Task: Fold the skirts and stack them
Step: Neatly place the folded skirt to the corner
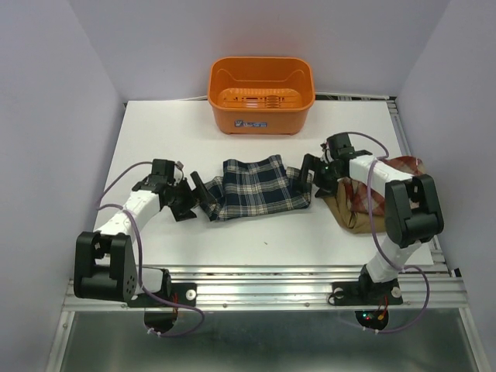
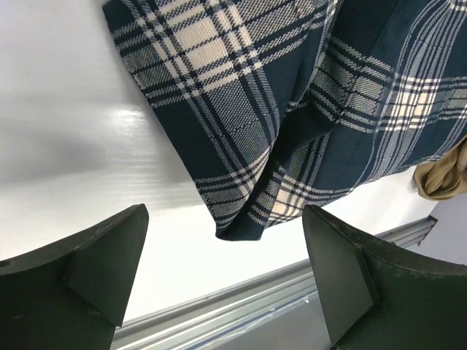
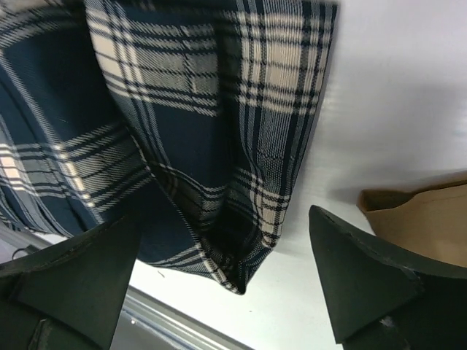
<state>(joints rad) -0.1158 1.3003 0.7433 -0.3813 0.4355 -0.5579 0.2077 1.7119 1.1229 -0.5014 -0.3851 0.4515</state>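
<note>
While both arms close in on it from either side, the navy-green-white plaid skirt (image 1: 260,186) lies at the middle of the white counter (image 1: 170,132), with its long axis running from 9 o'clock to 3 o'clock in the top view. The left pincer (image 1: 200,198) sits just at the skirt's 9 o'clock end, so the cloth lies toward 3 o'clock from it. The right pincer (image 1: 304,180) sits at the 3 o'clock end, with the cloth toward 9 o'clock.

Each arm is nearest its own end of the skirt. In each wrist view a bottom corner of the plaid points into the gap ahead of the fingers. Both pincers are spread wide and hold nothing.

Count of skirts: three. Besides the navy plaid one, a tan skirt (image 1: 353,213) and a red-and-white plaid skirt (image 1: 404,165) lie heaped together under the right arm, at 3 o'clock on the counter. Count of baskets: one, an orange basket (image 1: 261,93) at 12 o'clock. None of the skirts looks folded or stacked yet.
</note>
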